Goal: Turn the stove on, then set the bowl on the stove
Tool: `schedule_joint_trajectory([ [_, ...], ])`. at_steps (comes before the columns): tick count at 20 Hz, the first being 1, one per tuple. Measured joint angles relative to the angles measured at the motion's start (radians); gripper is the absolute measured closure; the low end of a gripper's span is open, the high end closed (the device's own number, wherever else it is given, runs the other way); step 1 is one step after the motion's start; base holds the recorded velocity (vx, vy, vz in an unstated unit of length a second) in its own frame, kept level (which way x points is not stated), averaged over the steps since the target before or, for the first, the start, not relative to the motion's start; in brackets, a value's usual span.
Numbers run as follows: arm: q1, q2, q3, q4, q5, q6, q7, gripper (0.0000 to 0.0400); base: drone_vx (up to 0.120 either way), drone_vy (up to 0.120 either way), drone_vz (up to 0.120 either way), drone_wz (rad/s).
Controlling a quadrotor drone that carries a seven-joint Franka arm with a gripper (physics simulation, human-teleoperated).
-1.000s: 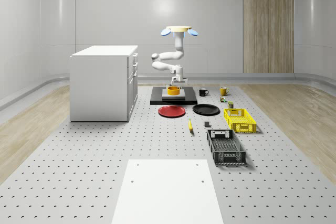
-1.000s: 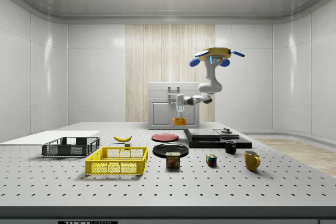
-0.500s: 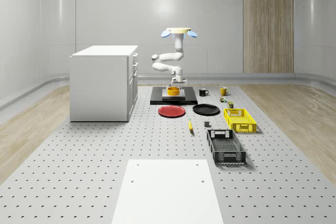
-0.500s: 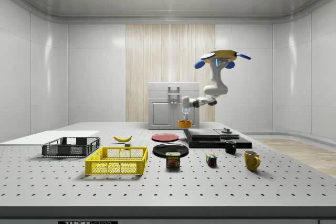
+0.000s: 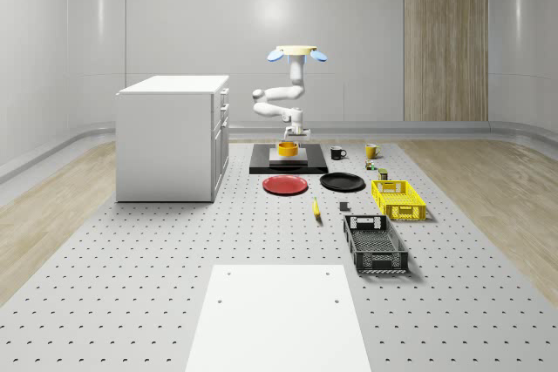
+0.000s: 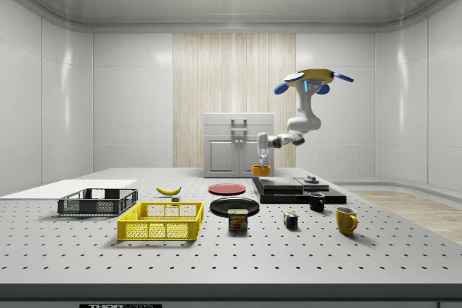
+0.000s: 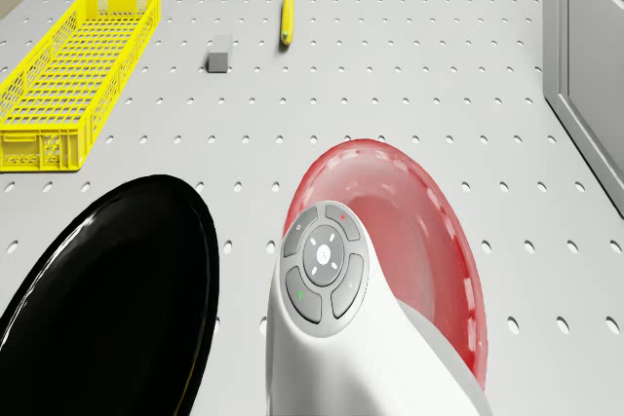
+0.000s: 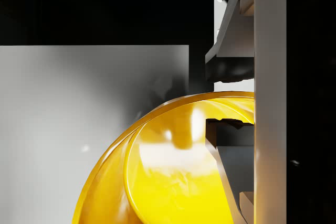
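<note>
While the drone [image 6: 314, 77] hovered above the stove [image 5: 318, 168], its gripper [image 8: 231, 124] pinched the bowl [image 8: 173, 177] by the rim, over the stove. The placing step looked underway; next, lower and release.

A red plate [image 5: 285, 185] and a black plate [image 5: 342, 182] lie side by side just beyond the claw, on the table. 2 crates, yellow [image 5: 398, 199] and dark grey [image 5: 375, 244], sit farther off, with a banana [image 5: 316, 208] off to one side.

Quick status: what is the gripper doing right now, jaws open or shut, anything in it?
Gripper: jaws shut on the rim of the yellow bowl, held above the stove, while the drone hovers over it.
</note>
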Motion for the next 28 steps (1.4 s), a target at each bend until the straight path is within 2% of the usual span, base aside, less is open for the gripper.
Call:
schedule_joint_trajectory([
  [19, 0.0, -0.001, 0.0, 0.0, 0.0, 0.001, 0.0, 0.03, -0.12, -0.011, 0.0, 0.0],
  [28, -0.016, 0.007, -0.066, 0.039, -0.061, 0.038, -0.003, 0.03, 0.0, 0.0, 0.0, 0.0],
])
